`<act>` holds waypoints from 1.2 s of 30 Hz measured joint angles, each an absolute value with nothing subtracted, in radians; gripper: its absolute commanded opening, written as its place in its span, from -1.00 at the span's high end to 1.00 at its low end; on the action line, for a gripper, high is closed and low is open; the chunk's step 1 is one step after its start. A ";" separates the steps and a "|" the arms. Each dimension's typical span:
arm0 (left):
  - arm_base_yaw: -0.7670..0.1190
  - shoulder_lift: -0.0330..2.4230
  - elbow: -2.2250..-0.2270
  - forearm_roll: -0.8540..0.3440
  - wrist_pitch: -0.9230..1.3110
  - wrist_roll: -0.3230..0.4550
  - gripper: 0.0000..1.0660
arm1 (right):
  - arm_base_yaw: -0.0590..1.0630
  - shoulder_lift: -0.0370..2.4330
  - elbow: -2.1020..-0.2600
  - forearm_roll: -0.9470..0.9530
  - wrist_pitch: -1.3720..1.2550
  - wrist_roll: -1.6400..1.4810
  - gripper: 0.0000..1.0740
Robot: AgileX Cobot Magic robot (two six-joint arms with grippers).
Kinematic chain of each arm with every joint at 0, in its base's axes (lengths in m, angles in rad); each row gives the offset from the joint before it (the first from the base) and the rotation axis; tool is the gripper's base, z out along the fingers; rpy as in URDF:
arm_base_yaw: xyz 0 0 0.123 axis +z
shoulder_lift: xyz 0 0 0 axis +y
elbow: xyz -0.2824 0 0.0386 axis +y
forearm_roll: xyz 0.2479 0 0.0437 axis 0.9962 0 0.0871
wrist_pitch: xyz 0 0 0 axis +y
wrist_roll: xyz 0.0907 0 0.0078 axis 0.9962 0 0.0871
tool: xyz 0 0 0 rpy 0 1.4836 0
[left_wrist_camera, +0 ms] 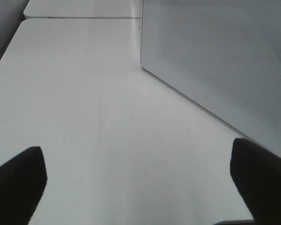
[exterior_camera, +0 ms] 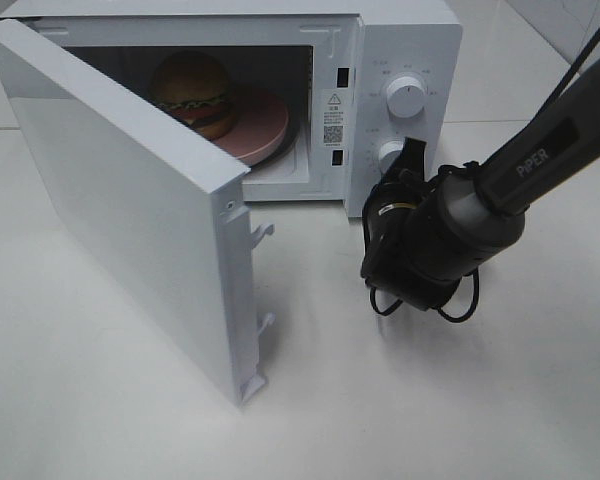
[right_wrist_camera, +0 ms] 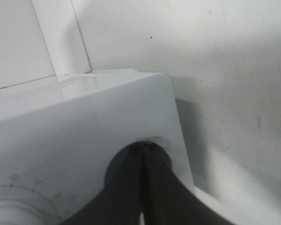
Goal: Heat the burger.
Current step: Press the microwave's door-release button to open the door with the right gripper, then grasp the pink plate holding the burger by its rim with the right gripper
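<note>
**Door First, Then the Dial**

The burger (exterior_camera: 193,92) sits on a pink plate (exterior_camera: 265,125) inside the microwave (exterior_camera: 400,40), whose door (exterior_camera: 120,210) hangs open. The right gripper (exterior_camera: 412,158), pinched shut on nothing, points at the microwave's lower dial (exterior_camera: 388,153). The left gripper (left_wrist_camera: 139,183), spread and empty, hovers outside the door. The door should probably be pushed squarely until it latches before any dial is turned.
</note>
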State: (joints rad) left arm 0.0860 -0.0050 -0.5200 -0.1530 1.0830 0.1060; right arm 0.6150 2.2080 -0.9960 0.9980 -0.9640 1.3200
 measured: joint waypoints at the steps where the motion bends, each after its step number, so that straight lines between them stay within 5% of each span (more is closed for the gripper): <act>1: 0.086 -0.005 -0.520 -0.153 1.083 0.106 -0.87 | 0.614 2.199 -0.985 0.984 -0.965 1.312 1.00; 18: 0.086 -0.005 -0.520 -0.153 1.083 0.106 -0.87 | 0.580 2.045 -0.859 0.840 -0.864 1.265 1.00; 36: 0.086 -0.005 -0.520 -0.153 1.083 0.106 -0.87 | 0.579 1.781 -0.667 0.669 -0.520 0.810 1.00</act>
State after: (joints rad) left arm 0.0860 -0.0050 -0.5200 -0.1530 1.0830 0.1060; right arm 0.5790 1.7810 -0.6670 0.6690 -0.5200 0.8100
